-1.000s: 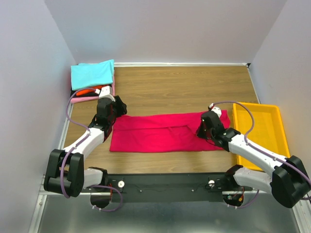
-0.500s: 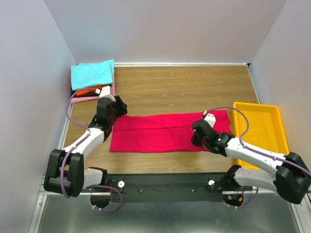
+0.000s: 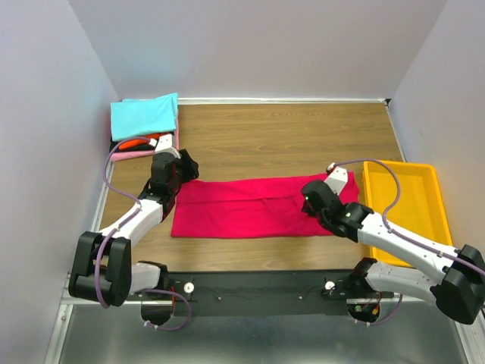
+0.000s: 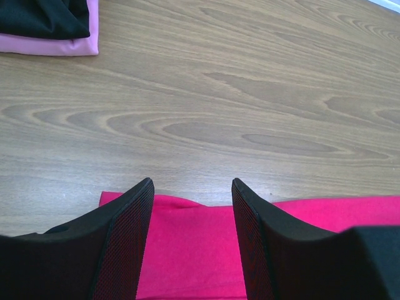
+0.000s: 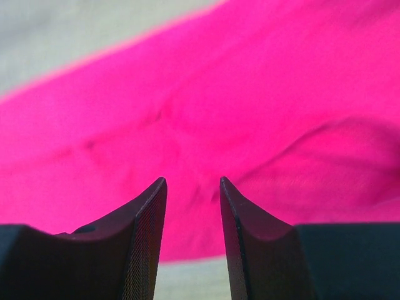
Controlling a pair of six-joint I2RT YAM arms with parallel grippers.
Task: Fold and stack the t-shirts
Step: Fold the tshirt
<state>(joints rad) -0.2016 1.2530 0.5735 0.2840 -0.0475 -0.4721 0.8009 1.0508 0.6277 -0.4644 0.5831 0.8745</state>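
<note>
A large crimson t-shirt (image 3: 242,208) lies folded into a long band across the middle of the table. My left gripper (image 3: 184,176) hovers open over its far left corner. In the left wrist view the gripper (image 4: 192,181) has the crimson cloth (image 4: 187,250) showing between its fingers, which hold nothing. My right gripper (image 3: 311,199) stands open over the shirt's right part. In the right wrist view that gripper (image 5: 192,180) has only the rumpled crimson cloth (image 5: 219,94) below it. Folded t-shirts are stacked at the far left: cyan (image 3: 144,115) on top, orange-red (image 3: 135,142) and pink (image 3: 136,152) under it.
A yellow plastic bin (image 3: 402,205) sits at the right edge, close to my right arm. In the left wrist view the stack's black shirt (image 4: 44,15) and pink shirt (image 4: 56,45) show at the upper left. White walls enclose the wooden table (image 3: 288,140).
My right gripper has gone from shut to open and risen a little over the shirt's right part. The left arm has not moved.
</note>
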